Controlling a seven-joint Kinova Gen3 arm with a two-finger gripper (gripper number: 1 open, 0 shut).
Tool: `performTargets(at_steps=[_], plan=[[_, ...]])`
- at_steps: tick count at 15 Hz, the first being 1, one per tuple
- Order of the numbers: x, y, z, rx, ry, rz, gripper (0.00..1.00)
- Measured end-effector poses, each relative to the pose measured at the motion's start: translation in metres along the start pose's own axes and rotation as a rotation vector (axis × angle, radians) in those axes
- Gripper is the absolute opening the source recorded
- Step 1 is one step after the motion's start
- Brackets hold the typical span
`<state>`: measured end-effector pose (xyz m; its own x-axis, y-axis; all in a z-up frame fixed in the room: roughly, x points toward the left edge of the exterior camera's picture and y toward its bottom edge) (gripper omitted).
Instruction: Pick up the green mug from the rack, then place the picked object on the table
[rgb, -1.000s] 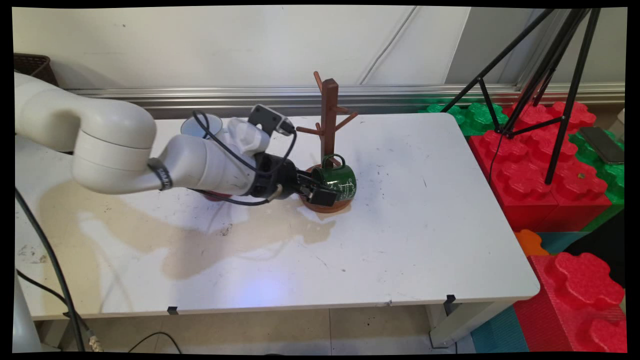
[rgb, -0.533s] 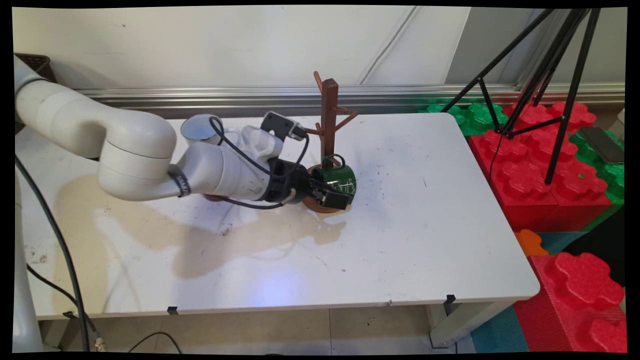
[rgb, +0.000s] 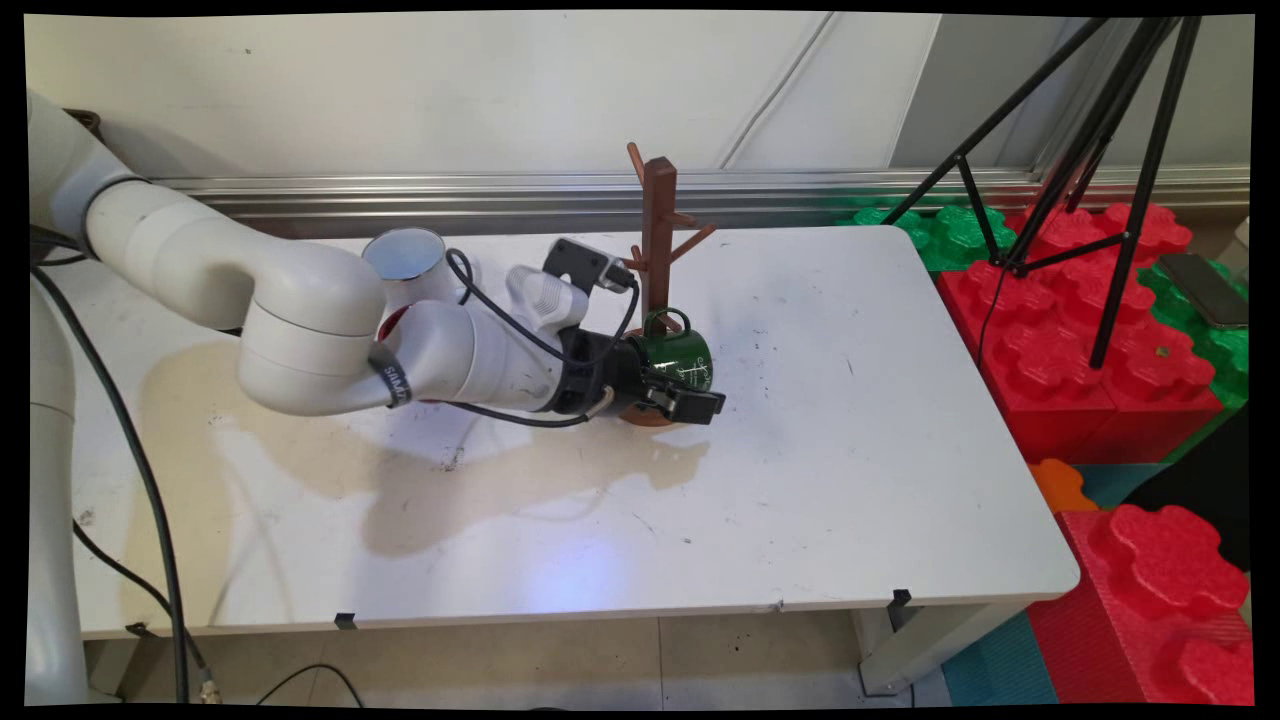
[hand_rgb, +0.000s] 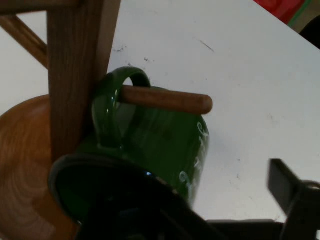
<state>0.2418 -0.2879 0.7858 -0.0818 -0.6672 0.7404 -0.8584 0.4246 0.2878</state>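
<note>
One green mug (hand_rgb: 165, 145) hangs by its handle on the wooden rack's (rgb: 657, 230) peg, claw (rgb: 690, 398) spread beside it.

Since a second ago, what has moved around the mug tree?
The claw has slid toward the picture's right along the near side of the green mug, its tip now just past the mug. The arm behind it followed, uncovering more of the white mug. The green mug stayed hanging by its handle on a peg of the mug tree, which stayed put.
</note>
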Motion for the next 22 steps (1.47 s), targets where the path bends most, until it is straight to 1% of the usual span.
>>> performTargets(at_steps=[4, 9, 18, 21, 22], plan=[[-0.002, 0.001, 0.003, -0.001, 0.007, 0.007, 0.00], [-0.004, 0.002, -0.002, -0.003, 0.020, 0.016, 0.00], [-0.006, 0.009, -0.031, -0.007, 0.050, 0.014, 0.00], [-0.006, 0.012, -0.041, -0.013, 0.059, 0.018, 0.00], [-0.007, 0.014, -0.046, -0.022, 0.061, 0.028, 0.00]])
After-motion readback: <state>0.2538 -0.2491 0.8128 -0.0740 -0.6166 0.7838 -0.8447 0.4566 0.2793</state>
